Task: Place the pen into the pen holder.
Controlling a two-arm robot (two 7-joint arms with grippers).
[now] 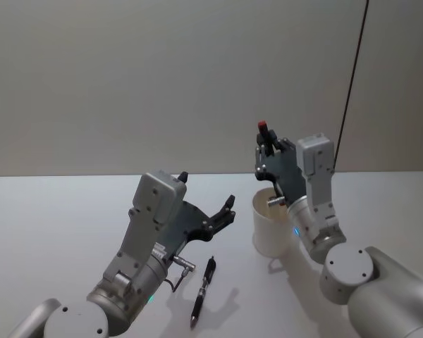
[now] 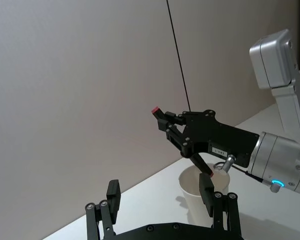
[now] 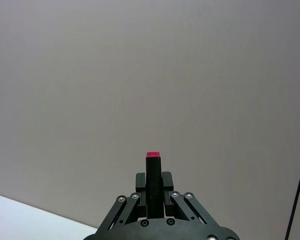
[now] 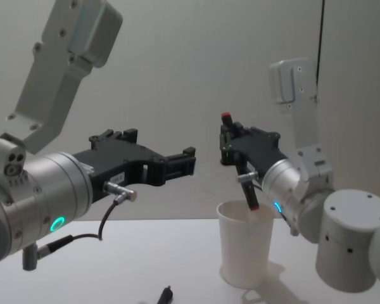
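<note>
Both arms are built of silver-grey cylindrical joints and boxy pale-grey housings, with small dark screw holes. A cyan ring light (image 4: pixel 57 223) glows at each wrist. The left gripper (image 1: pixel 206 188) and right gripper (image 1: pixel 266 143) are black plated linkages studded with silver screws. A thin black cable (image 4: pixel 101 229) with a metal plug loops from the left wrist.

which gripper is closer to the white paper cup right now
Right. The right gripper hangs just above the white paper cup, holding a black red-capped pen whose tip is at the cup's mouth; the left gripper hovers open to the cup's left.
</note>
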